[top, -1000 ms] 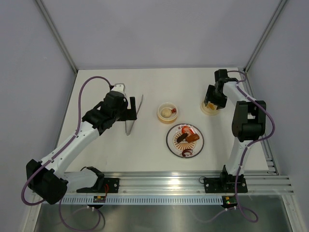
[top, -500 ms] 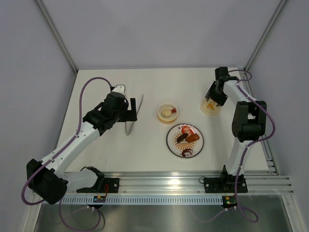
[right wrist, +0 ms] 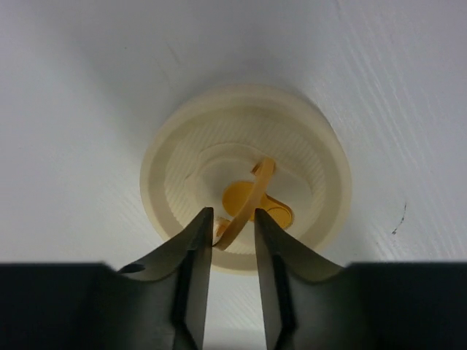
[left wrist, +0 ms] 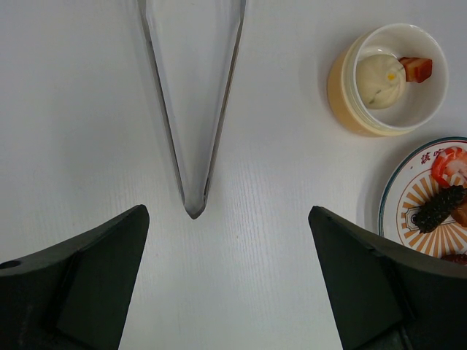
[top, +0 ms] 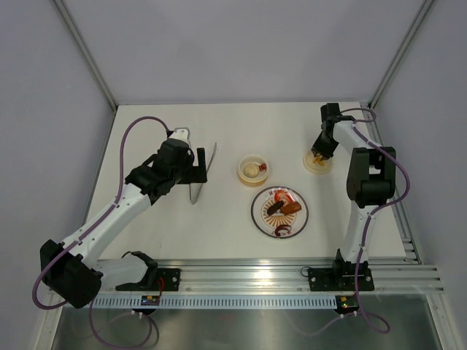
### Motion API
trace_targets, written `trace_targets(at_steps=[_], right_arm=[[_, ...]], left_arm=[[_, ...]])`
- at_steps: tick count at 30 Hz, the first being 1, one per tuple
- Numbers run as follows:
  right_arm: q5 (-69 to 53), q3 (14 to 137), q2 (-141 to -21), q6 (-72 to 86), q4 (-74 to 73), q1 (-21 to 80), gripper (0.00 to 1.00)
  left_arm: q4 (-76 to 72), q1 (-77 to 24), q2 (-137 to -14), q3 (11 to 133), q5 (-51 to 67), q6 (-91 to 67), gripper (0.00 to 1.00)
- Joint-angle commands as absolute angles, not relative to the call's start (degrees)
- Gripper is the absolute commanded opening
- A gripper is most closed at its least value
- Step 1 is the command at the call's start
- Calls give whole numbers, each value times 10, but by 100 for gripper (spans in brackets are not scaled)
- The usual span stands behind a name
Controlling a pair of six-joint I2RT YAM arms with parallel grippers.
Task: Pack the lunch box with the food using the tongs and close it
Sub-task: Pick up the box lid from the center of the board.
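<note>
White table (top: 241, 124), pale grey walls (top: 241, 51)

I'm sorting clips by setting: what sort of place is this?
Likely a robotics lab cell: grey panels enclose a white table; left arm and right arm stand bolted to a metal rail.

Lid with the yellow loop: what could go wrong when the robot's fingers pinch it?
The right gripper straddles only the thin loop on the lid; it may slip out, and the lid could tilt or drop. Also, food is left on the plate and the tongs lie untouched, so closing the lunch box now might be too early.
</note>
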State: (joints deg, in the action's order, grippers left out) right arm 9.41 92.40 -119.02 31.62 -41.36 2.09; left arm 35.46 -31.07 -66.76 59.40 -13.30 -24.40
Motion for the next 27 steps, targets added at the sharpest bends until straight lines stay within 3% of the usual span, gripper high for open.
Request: trace_targets(at_steps=[1,5,8,16,27], right_arm=[[111,947,-1188,325,-407,30,33],[127,949,-1170,317,-407,34,10],[148,961,-1155,297,-424,44,0],[156,994,-1109,232,-464,84,0],[125,1075,-1092,222,-518,248,0]], left_arm=[[331,-313,-659,587,-138,-236,95],[330,-313,-658,586,-138,-236,96],[332,-313,-658,587,-139,-236,95],[337,-312,-655,589,-160,-236,96],[363,-311,-693,635,-188,-277,96]])
